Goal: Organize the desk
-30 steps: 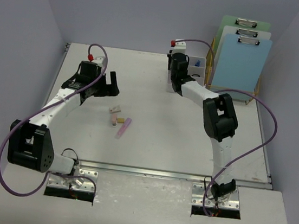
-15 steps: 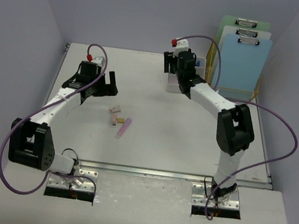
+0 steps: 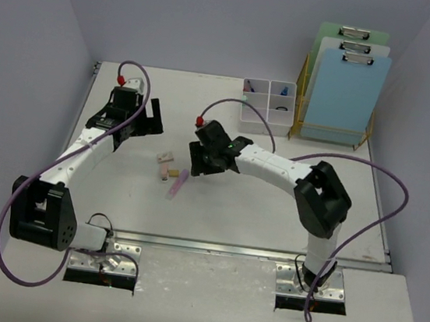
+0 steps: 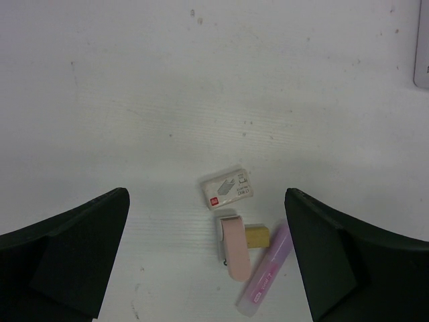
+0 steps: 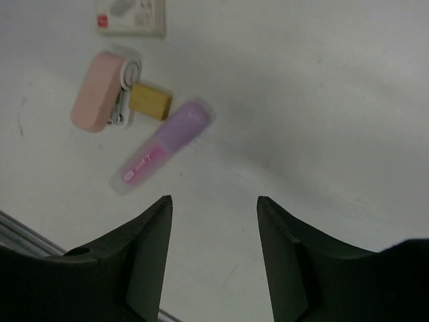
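On the white desk [image 3: 272, 207], left of the middle, lie a small white box [image 3: 166, 156], a pink stapler-like piece [image 3: 164, 172], a yellow block [image 3: 173, 173] and a purple highlighter [image 3: 178, 183]. My left gripper [image 3: 156, 117] is open and empty, above and behind them. The left wrist view shows the box [image 4: 228, 188], pink piece [image 4: 233, 248], block [image 4: 257, 236] and highlighter [image 4: 267, 278] between its fingers [image 4: 80, 248]. My right gripper [image 3: 198, 161] is open and empty, just right of the highlighter [image 5: 161, 146]. The right wrist view also shows the pink piece [image 5: 97, 92] and block [image 5: 150, 101].
A white compartmented organizer box [image 3: 269, 103] with pens stands at the back. A gold wire rack [image 3: 336, 133] holding clipboards is at the back right. A metal rail [image 3: 228, 248] runs along the near edge.
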`<state>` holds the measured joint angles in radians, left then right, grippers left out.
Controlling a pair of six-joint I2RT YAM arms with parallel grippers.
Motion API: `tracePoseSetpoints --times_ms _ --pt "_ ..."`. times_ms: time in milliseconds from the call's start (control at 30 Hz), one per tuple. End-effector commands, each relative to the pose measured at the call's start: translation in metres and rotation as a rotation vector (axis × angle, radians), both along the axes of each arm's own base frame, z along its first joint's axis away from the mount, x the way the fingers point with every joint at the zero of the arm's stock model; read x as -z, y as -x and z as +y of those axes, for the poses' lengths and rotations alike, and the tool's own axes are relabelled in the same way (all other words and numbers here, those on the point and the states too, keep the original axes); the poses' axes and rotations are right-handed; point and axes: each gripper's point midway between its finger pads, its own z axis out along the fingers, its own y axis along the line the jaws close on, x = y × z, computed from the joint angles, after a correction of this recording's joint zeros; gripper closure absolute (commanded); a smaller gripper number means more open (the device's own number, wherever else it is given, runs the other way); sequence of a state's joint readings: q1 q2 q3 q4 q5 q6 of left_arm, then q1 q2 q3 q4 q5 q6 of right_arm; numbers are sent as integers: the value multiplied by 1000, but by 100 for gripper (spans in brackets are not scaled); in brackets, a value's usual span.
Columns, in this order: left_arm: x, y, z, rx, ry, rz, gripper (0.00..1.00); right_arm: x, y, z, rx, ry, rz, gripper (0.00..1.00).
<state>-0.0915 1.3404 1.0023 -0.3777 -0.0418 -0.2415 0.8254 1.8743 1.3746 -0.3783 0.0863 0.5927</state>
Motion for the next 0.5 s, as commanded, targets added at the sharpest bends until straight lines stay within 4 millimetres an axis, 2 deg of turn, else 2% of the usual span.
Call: tracePoseSetpoints --times_ms 0,167,300,467 --pt "-34 -9 13 -47 -18 -113 0 16 24 19 150 -38 214 46" --pt "-27 -5 13 -37 -13 -100 0 29 19 42 181 -16 218 46" --pt "-27 -4 10 -25 0 -98 0 43 14 45 199 10 213 44" --pt "-21 -5 10 -20 4 -84 0 43 11 53 189 9 189 36"
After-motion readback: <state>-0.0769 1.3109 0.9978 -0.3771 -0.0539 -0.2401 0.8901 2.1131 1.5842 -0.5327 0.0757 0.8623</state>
